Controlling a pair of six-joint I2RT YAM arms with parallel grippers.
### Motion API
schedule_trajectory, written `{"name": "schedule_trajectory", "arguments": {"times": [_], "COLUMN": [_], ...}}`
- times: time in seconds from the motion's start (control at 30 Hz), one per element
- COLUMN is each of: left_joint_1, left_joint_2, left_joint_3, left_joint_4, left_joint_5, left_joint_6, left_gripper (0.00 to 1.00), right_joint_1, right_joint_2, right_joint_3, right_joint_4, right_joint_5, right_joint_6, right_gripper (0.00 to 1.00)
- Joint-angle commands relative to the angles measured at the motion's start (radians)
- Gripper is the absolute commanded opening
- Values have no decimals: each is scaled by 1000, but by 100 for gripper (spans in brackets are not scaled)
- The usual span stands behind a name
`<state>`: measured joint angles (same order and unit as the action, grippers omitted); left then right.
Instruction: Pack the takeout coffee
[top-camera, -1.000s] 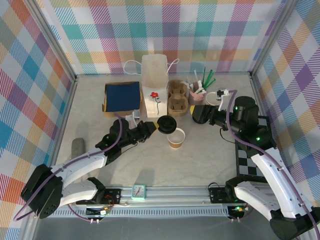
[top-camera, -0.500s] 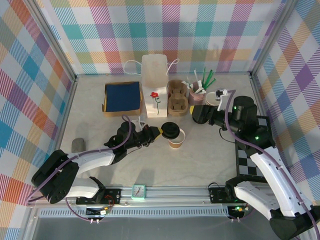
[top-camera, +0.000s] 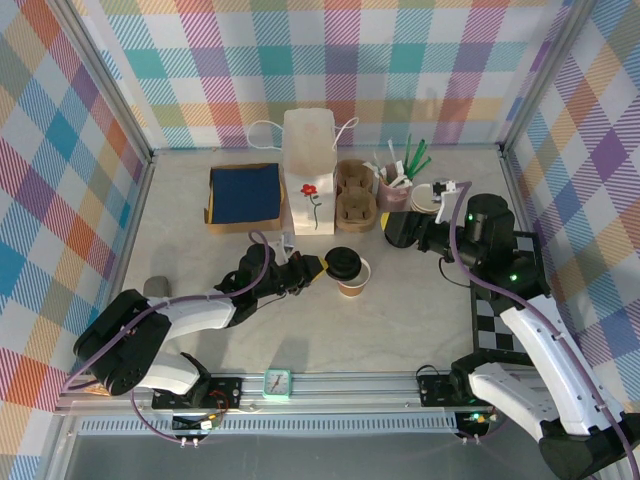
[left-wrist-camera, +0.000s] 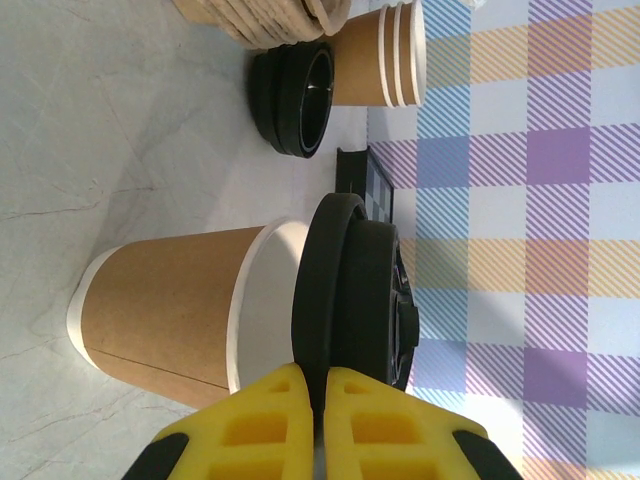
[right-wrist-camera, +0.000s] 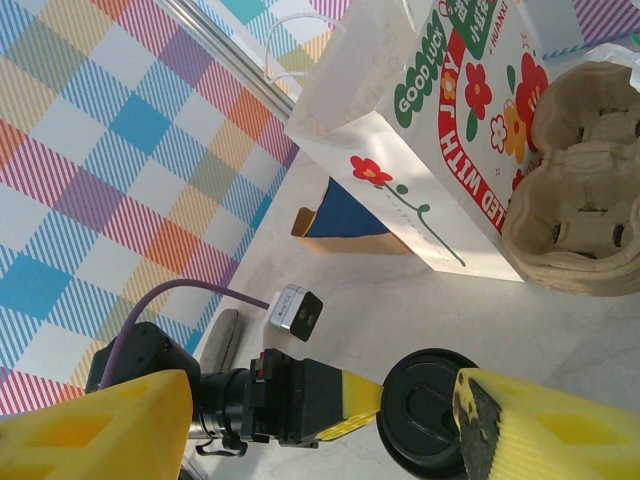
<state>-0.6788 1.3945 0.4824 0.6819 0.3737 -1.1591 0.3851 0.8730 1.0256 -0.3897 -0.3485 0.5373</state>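
Lid (left-wrist-camera: 350, 300) pinched in left jaws at cup (left-wrist-camera: 170, 310) rim

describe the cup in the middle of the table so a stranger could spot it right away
Find the white paper bag with the red flower at the back of the table. Just in front of it, slightly right, one brown paper cup stands alone. Unlike the stacked cups further back, it has a black lid held over its rim by the left arm's jaws.
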Motion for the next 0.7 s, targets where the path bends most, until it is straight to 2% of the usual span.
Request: {"name": "schedule_trajectory", "arguments": {"times": [0.0, 0.67], "left_joint_1": [-11, -13], "left_joint_2": [18, 126], "left_joint_3": [-14, -27], "left_joint_4": [59, 159], "left_joint_5": [13, 36], "left_joint_6": [2, -17], "left_gripper": [9, 9], "right_joint_1": [-9, -9], "right_joint_2": [-20, -29], "right_joint_3": [-15, -27], "right_joint_4": [30, 45], "right_joint_5": [-5, -4], "right_joint_6": [-6, 0], "right_gripper": [70, 70]}}
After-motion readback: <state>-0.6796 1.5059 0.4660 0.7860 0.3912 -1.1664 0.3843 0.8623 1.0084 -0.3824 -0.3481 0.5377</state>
